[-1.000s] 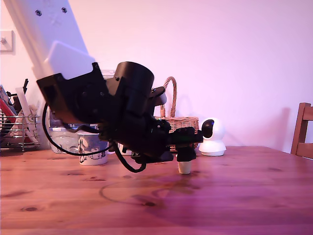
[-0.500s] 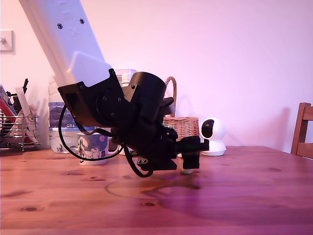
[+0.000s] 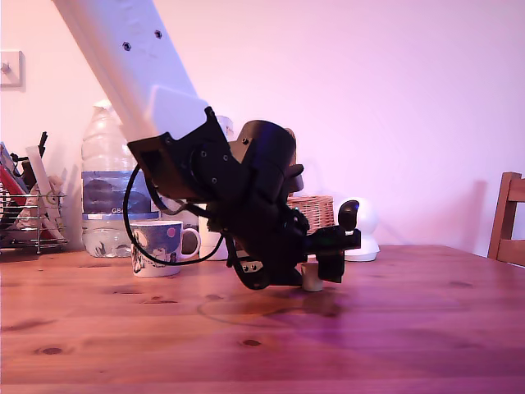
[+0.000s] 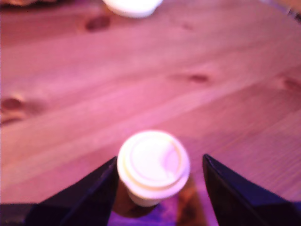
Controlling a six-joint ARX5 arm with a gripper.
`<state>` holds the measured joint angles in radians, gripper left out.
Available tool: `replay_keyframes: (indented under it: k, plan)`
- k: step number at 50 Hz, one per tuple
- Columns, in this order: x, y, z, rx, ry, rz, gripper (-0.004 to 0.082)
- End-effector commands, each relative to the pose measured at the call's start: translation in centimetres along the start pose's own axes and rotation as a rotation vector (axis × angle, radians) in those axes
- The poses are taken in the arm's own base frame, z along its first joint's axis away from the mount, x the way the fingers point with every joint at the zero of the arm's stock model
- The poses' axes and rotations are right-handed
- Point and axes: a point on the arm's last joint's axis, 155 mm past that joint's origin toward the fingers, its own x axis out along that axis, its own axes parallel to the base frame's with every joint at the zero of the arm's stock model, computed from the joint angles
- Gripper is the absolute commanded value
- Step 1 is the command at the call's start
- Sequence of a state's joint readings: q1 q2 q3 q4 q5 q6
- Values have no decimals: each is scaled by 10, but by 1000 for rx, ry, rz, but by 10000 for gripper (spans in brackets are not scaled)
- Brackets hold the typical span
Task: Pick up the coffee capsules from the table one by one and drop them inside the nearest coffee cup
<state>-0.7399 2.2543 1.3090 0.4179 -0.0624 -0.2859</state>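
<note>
Gripper [image 4: 157, 176] spread around the capsule [image 4: 153, 165] at lower centre of wrist frame, closer to one finger; I'd centre, then pinch below the rim.

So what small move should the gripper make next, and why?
Probably close the jaws. In the wrist view the small cream-beige tapered capsule stands between the open black gripper fingers, one finger close to its rim, a gap on the other side. In the exterior view the gripper is low at the reddish-brown wooden table.
</note>
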Motion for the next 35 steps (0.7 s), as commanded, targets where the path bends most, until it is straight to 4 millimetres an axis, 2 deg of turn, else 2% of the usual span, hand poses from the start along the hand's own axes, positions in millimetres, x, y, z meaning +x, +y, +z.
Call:
replay_keyframes:
  k: [1, 7, 18, 30, 35]
  plan:
    - [6, 2, -18, -1, 32, 8, 500]
    - [6, 3, -18, 0, 34, 15, 487]
    - [6, 3, -18, 4, 34, 15, 235]
    - [6, 2, -16, 11, 23, 11, 141]
    - [6, 2, -14, 39, 19, 9, 139]
